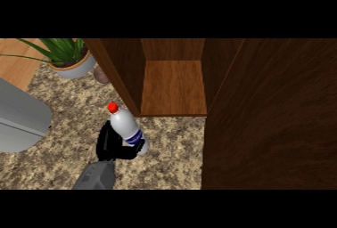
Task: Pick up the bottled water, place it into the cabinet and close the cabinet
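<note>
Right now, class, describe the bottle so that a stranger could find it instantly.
Start at the open brown wooden cabinet on the speckled stone counter. Just before its lower left corner, the black left hand grips a white plastic water bottle. Its red cap and blue label band mark it out.

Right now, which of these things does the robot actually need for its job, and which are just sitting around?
Needed: water bottle, held in the left hand; open cabinet; cabinet door.

Just sitting around: potted plant; grey appliance at the left edge.
</note>
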Robot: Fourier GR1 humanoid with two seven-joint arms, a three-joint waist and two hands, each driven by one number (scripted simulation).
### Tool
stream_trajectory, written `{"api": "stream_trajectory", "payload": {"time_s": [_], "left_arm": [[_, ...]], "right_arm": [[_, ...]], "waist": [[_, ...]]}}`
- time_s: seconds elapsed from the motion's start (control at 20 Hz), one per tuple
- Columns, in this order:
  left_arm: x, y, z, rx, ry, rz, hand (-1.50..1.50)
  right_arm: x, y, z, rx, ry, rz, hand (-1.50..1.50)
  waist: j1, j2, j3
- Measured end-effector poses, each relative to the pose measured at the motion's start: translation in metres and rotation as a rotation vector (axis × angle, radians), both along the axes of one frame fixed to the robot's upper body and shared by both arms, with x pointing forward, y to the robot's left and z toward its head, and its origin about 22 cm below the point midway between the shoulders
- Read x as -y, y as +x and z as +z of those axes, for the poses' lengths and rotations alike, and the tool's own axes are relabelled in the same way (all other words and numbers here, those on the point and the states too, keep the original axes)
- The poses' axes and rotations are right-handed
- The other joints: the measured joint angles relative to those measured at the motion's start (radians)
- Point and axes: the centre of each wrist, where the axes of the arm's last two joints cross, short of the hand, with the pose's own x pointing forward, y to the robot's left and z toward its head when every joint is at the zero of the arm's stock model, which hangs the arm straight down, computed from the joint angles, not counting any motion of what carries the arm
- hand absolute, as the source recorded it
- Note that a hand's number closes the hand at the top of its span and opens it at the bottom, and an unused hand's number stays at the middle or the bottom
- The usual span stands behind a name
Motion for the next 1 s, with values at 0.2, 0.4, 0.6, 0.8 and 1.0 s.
{"api": "stream_trajectory", "payload": {"time_s": [0.2,0.4,0.6,0.8,1.0], "left_arm": [[0.025,0.013,0.027,0.017,0.034,-0.023,1.5],[0.051,0.032,0.059,0.057,0.11,-0.02,1.5],[0.075,0.043,0.085,0.07,0.151,-0.016,1.5],[0.097,0.062,0.108,0.068,0.204,0.003,1.5],[0.114,0.085,0.133,0.051,0.271,0.013,1.5]], "right_arm": [[0.003,-0.001,0.0,0.002,-0.009,-0.004,-1.5],[0.001,0.001,-0.001,0.008,0.0,0.0,-1.5],[0.005,0.002,-0.001,0.016,-0.016,-0.004,-1.5],[0.006,0.002,-0.002,0.026,-0.017,-0.007,-1.5],[0.009,0.004,-0.003,0.034,-0.023,-0.005,-1.5]], "waist": [[-0.001,-0.001,0.0],[-0.005,0.001,0.0],[-0.007,0.002,0.0],[-0.018,0.004,-0.001],[-0.022,0.007,-0.001]]}}
